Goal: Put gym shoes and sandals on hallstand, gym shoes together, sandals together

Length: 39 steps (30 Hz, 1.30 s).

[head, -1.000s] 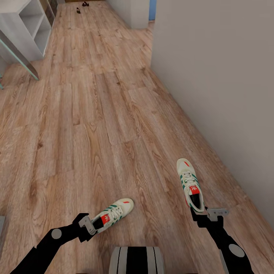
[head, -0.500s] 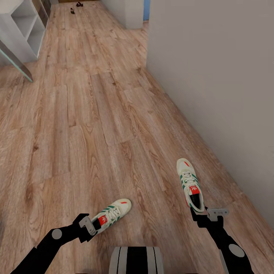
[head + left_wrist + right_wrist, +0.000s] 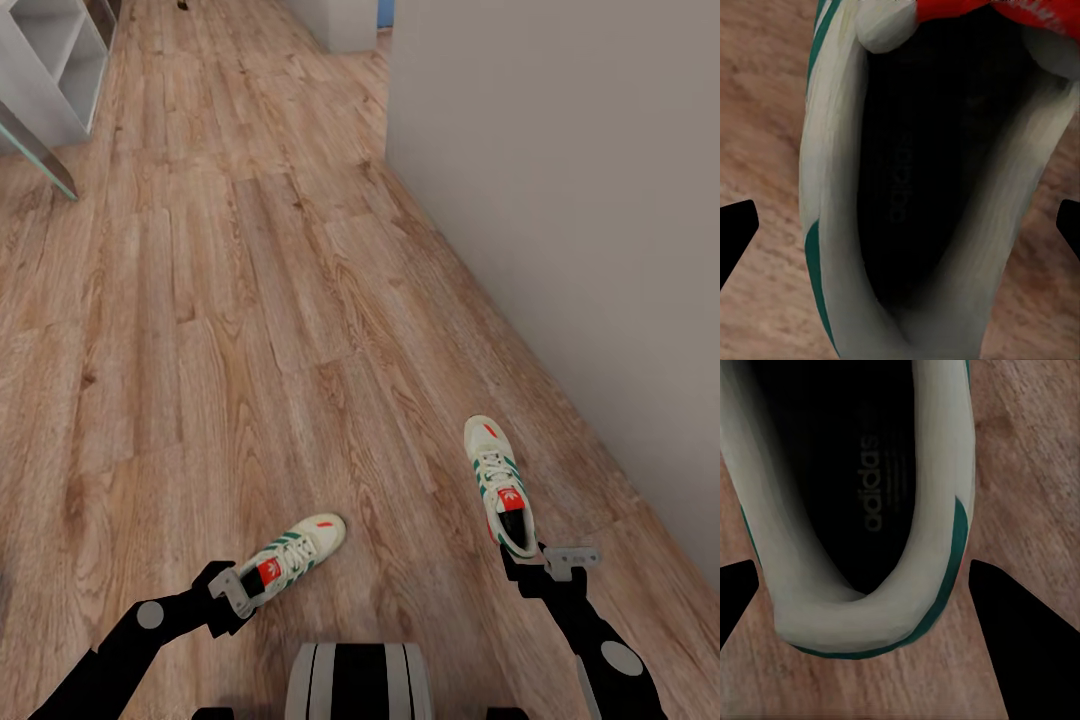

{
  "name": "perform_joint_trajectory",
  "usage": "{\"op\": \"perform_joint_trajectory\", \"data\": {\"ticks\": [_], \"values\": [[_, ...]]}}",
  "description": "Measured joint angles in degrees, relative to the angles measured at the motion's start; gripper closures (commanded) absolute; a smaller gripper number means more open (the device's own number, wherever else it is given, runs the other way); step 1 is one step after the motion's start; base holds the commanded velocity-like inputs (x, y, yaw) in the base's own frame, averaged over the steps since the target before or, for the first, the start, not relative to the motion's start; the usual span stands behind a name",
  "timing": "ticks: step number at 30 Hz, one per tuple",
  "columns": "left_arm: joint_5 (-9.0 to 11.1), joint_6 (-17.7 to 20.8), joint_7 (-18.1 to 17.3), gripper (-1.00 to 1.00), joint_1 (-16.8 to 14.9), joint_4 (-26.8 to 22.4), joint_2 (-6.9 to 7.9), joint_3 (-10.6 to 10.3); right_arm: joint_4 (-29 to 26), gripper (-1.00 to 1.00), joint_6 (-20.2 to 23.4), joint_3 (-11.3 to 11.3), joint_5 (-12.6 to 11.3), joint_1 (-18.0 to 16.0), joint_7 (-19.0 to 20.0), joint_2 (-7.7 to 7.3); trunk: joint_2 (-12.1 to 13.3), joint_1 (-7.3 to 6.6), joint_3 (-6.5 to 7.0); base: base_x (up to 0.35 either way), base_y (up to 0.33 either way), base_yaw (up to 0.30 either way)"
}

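Head view: since the last two frames the whole floor (image 3: 200,300) pattern has slid left and slightly up and the white shelving (image 3: 50,60) at far left has moved up and out, while only the right shoe keeps its place against its arm. Reads as the base rolling or turning with only the right shoe carried, not the shoes moving on the floor. Judgement: right gym shoe held, left one not yet picked up, left tool being placed over it; sandals not yet dealt with.

Left tool (image 3: 238,592) is open over the heel of the left shoe (image 3: 292,558). Long axis runs from near-left to far-right, toe pointing far-right. Left wrist view shows the shoe opening (image 3: 945,172) between the finger tips at the frame edges.

Right tool (image 3: 535,562) grips the heel of the right shoe (image 3: 499,483). Long axis near-to-far, toe pointing far, slightly left, close to the grey wall (image 3: 580,200).

Whether the right sole clears the floor is hard to tell from above; probably lifted.

Dark speck at far end (image 3: 182,5), possibly a sandal.
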Motion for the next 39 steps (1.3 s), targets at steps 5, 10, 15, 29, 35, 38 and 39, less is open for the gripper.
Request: {"op": "perform_joint_trajectory", "data": {"ticks": [5,10,15,29,35,38,39], "values": [[0.0,0.0,0.0,-1.00,0.0,0.0,-0.03,0.0,0.0,1.00,0.0,0.0,0.0,0.0,0.0,0.00,0.0,0.00,0.00,0.000,0.000,0.000],[0.0,0.0,0.0,-1.00,0.0,0.0,-0.05,0.0,0.0,1.00,0.0,0.0,0.0,0.0,0.0,0.00,0.0,0.00,0.00,0.000,0.000,0.000],[0.0,0.1,0.1,-1.00,0.0,-0.1,0.01,0.3,0.0,1.00,0.0,0.0,0.0,0.0,0.0,0.00,0.0,0.00,0.00,0.000,0.000,0.000],[-1.1,0.1,0.3,-1.00,0.1,0.4,0.44,0.1,-0.1,1.00,0.0,0.0,0.0,0.0,0.0,0.00,0.0,0.00,0.00,0.000,0.000,0.000],[-1.8,0.1,0.4,1.00,0.1,0.4,0.43,0.2,-0.1,1.00,0.0,0.0,0.0,0.0,0.0,0.00,0.0,0.00,0.00,0.000,0.000,0.000],[-1.9,0.1,0.3,1.00,0.1,0.4,0.40,0.3,-0.1,1.00,0.0,0.0,0.0,0.0,0.0,0.00,0.0,0.00,0.00,0.000,0.000,0.000],[-1.9,0.1,0.3,1.00,0.1,0.4,0.39,0.3,-0.1,1.00,0.0,0.0,0.0,0.0,0.0,0.00,0.0,0.00,0.00,0.000,0.000,0.000]]}}
